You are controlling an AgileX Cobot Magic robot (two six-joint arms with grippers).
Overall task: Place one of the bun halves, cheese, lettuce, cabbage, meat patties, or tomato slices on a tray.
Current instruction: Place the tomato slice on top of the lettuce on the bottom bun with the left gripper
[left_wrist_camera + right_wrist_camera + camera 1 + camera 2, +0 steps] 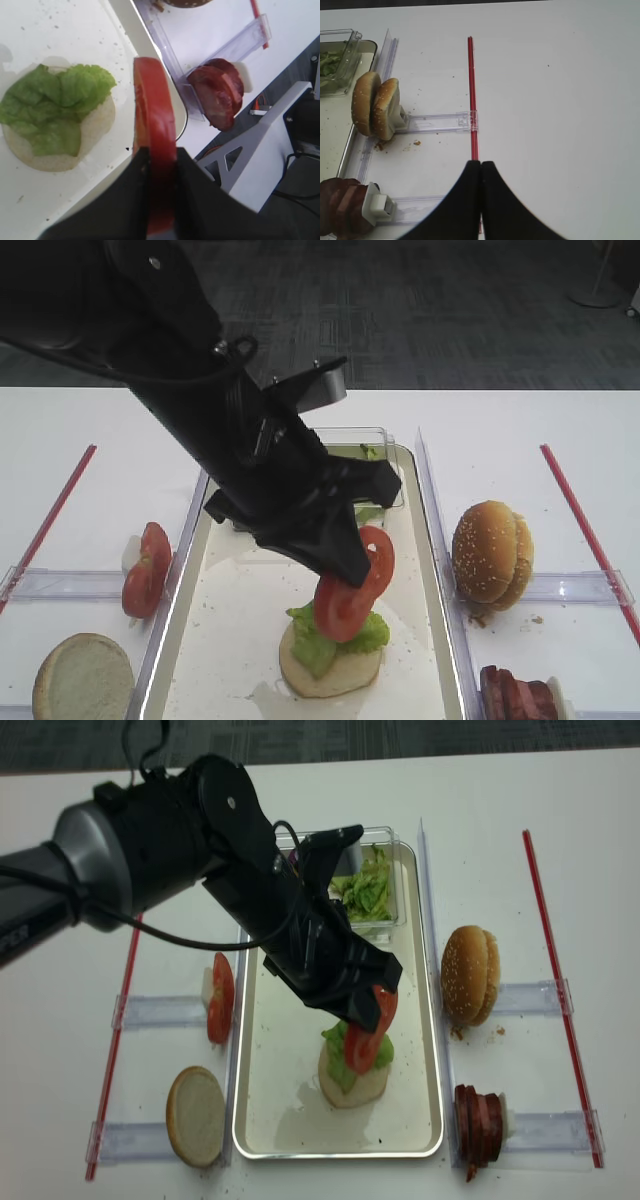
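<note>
From the first high view, the left gripper [352,562] hangs over the near half of the tray [425,570], its jaws clamped on a tomato slice [353,585] held on edge just above a flat bun half [330,665] topped with lettuce [322,638]. More tomato slices [147,569] stand on edge outside the tray's left side, with a pale bun half [83,678] lying near the table's front edge. Two sesame bun tops [492,554] stand on edge beyond the tray's right side, and the meat patties [518,695] sit at the front right.

The right wrist view shows the right gripper [481,172] with its jaws pressed together and nothing between them — it sits over bare table beside a red strip [473,100]. The bun tops [376,106] and the patties [341,207] lie to its left.

The left wrist view shows the black fingers [127,200] squeezing the tomato slice [154,155] by its lower part, the lettuce [52,107] on its bun [95,127] below and to the left, and the patties [215,95] past the tray's edge.

The second high view shows the same grip [368,1020] over the tray's near half — a clear tub [385,925] of green leaves sits at the tray's far end.
</note>
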